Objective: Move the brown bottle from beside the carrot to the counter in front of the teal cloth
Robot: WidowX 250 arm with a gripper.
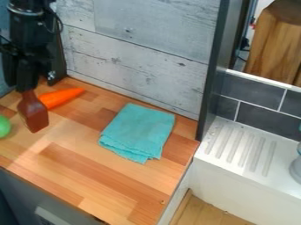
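Note:
At the upper left, the black gripper (27,88) hangs over the wooden counter, shut on a reddish-brown chunky object (33,115). The object's wide end points down; whether it touches the counter I cannot tell. Just right of it and partly behind it lies an orange carrot (61,96). A green round object (3,126) is cut off by the left edge of the view. Farther right, a folded teal cloth (138,132) lies flat on the counter.
A grey plank wall (141,52) stands behind the wooden counter (88,176), with a dark upright panel (213,74) at its right end. Beyond that is a white ribbed drainboard (241,147), lower than the panel's top.

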